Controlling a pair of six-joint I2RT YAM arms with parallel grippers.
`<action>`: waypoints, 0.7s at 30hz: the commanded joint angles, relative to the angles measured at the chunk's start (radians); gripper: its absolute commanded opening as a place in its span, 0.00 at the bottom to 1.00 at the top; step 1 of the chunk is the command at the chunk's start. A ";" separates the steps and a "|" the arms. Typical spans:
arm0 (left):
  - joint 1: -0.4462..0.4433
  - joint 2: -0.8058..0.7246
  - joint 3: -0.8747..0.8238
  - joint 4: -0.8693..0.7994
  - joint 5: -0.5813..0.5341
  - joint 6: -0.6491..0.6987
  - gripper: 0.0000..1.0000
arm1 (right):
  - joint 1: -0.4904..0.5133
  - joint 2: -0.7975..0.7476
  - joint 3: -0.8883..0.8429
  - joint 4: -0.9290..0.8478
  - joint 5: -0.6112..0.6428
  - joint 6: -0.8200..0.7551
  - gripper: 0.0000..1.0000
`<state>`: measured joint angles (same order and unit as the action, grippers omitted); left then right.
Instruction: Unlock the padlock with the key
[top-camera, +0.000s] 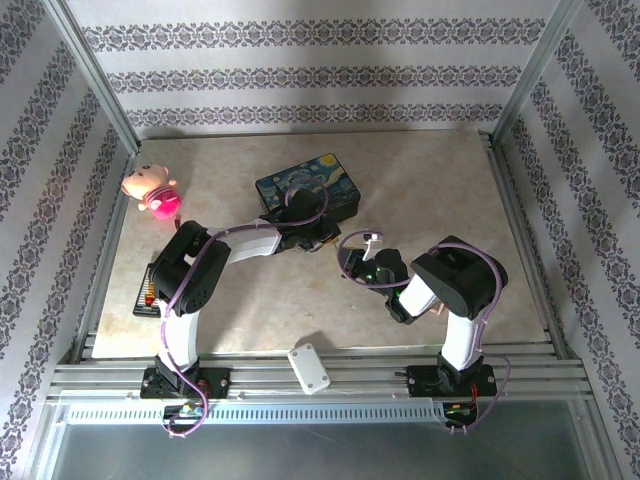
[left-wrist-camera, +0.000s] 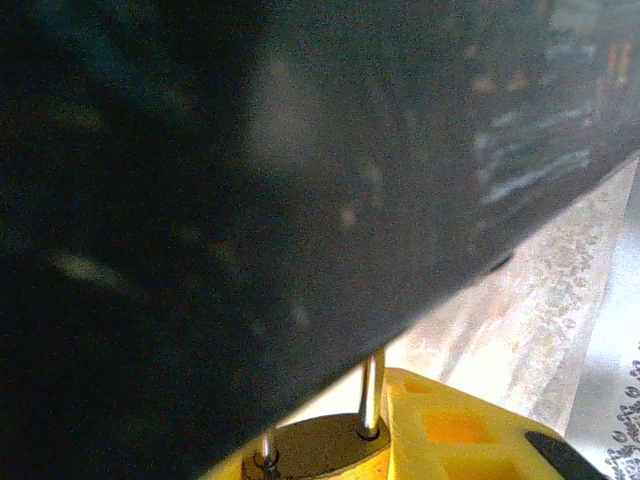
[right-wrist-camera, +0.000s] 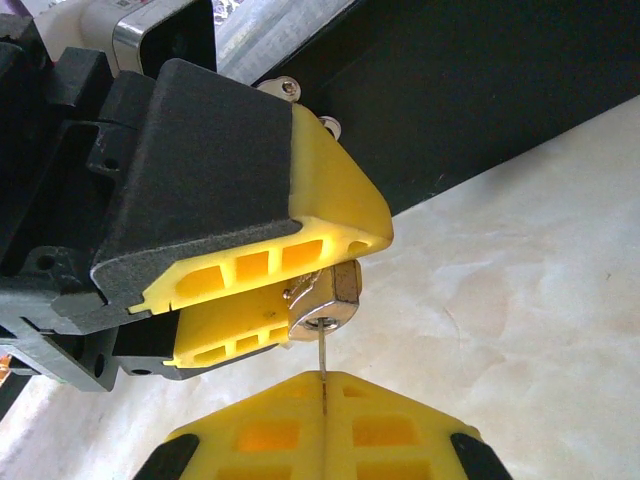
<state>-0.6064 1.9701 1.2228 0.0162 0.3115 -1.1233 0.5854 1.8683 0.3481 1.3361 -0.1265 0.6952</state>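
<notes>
My left gripper (right-wrist-camera: 338, 272) is clenched on the padlock (right-wrist-camera: 332, 300), held just beside the dark blue tin (left-wrist-camera: 300, 200). Padlock is tiny, brass body, silvery keyhole face. Long axis runs shackle to keyhole: shackle (left-wrist-camera: 372, 393) toward the tin, keyhole facing my right gripper (right-wrist-camera: 323, 388). Right gripper pinched tight on the key (right-wrist-camera: 322, 358), blade tip at the keyhole.

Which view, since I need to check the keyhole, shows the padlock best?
Right wrist: the padlock is clamped in the left gripper, keyhole end facing the camera, the thin key meeting it. Left wrist gives its brass top and shackle legs; top external, too small to tell.
</notes>
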 joint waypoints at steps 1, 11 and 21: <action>0.011 0.006 -0.022 0.010 0.070 -0.047 0.30 | -0.005 0.001 0.028 0.049 0.028 0.036 0.00; 0.011 0.009 -0.037 0.031 0.086 -0.053 0.30 | -0.037 0.008 0.043 0.051 0.007 0.114 0.00; 0.011 0.012 -0.052 0.059 0.101 -0.063 0.30 | -0.089 0.018 0.058 0.051 -0.061 0.234 0.00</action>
<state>-0.5941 1.9701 1.1969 0.0914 0.3222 -1.1347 0.5213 1.8748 0.3771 1.3365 -0.2001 0.8787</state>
